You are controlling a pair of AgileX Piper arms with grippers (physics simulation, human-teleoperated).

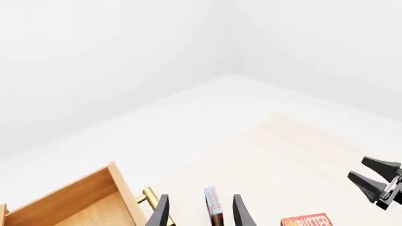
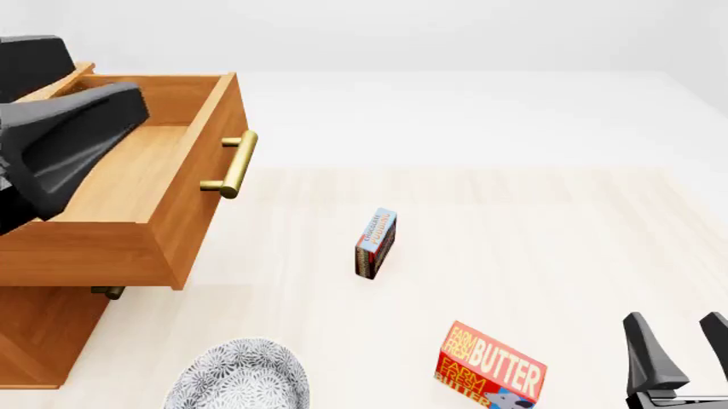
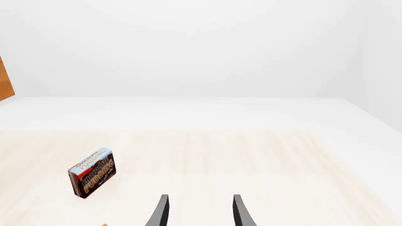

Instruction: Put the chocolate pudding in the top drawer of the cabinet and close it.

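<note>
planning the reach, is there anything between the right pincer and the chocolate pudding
Nothing: in the right wrist view only bare table lies between the right pincer and the chocolate pudding. In the front view the butter box sits nearer the camera, off that line.

Your left tool (image 1: 197, 214) has its two dark fingers spread apart with nothing gripped between them. In the front view your left arm (image 2: 63, 141) reaches in from the left edge, its tool visible over the open drawer. Your right tool (image 2: 680, 354) sits low at the right, fingers (image 3: 162, 211) parted, upright and empty, well off to your left tool's right.
</note>
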